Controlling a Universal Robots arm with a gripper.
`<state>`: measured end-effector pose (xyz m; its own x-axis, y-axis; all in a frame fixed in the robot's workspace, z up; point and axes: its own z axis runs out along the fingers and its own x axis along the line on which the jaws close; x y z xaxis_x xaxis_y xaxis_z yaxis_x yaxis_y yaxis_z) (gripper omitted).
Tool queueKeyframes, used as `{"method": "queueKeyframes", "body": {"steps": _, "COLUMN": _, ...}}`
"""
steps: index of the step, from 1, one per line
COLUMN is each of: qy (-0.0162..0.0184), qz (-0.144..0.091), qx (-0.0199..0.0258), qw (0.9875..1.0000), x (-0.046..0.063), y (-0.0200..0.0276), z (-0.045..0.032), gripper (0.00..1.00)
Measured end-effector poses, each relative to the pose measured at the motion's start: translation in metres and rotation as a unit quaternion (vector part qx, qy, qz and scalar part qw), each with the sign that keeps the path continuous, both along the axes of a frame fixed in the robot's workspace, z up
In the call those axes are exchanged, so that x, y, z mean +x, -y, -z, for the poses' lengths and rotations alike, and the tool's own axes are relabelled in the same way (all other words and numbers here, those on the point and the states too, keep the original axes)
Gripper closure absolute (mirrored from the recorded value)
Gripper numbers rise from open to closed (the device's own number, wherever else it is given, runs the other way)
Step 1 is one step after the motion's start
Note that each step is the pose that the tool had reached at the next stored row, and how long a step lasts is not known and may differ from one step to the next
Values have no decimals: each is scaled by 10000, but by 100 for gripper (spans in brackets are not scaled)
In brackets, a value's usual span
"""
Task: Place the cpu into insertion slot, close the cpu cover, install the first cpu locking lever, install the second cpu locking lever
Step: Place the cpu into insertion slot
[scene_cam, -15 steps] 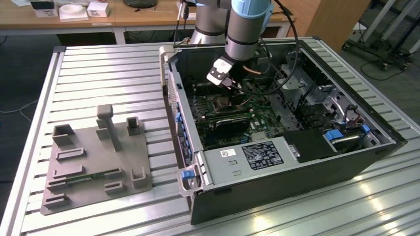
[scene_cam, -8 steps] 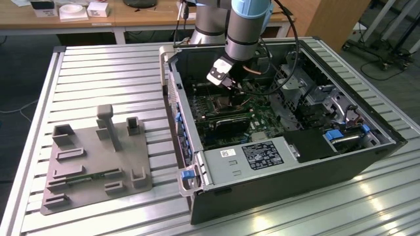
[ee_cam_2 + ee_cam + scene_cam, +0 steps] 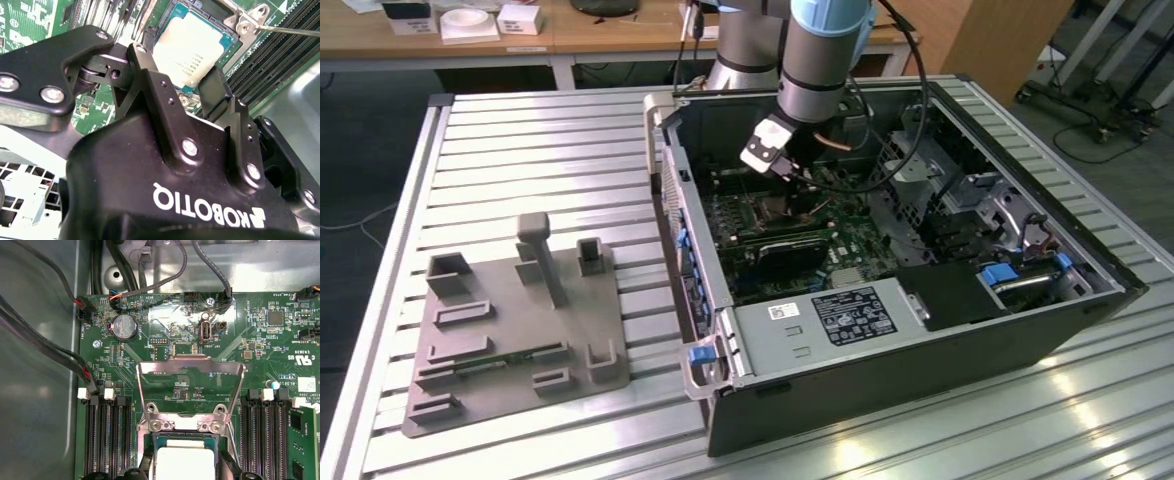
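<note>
Second wrist view: one cpu in one insertion slot, one tool astride, grip unclear.

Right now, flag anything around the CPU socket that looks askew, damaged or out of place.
Nothing stands out. The cpu appears to sit flat and square in the insertion slot, with the pincer right over it. The cpu cover is swung open away from the slot, which suits an unfinished job rather than a fault.
</note>
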<state>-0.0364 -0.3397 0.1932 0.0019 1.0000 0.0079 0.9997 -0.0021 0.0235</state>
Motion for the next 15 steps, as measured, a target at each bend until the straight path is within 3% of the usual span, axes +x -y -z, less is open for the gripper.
{"method": "queueKeyframes", "body": {"steps": 9, "qy": -6, "qz": 0, "qx": 1, "qw": 10000, "x": 1, "y": 0, "z": -71, "gripper": 38}}
{"method": "queueKeyframes", "body": {"steps": 15, "qy": -24, "qz": 0, "qx": 1, "qw": 10000, "x": 5, "y": -1, "z": -185, "gripper": 40}}
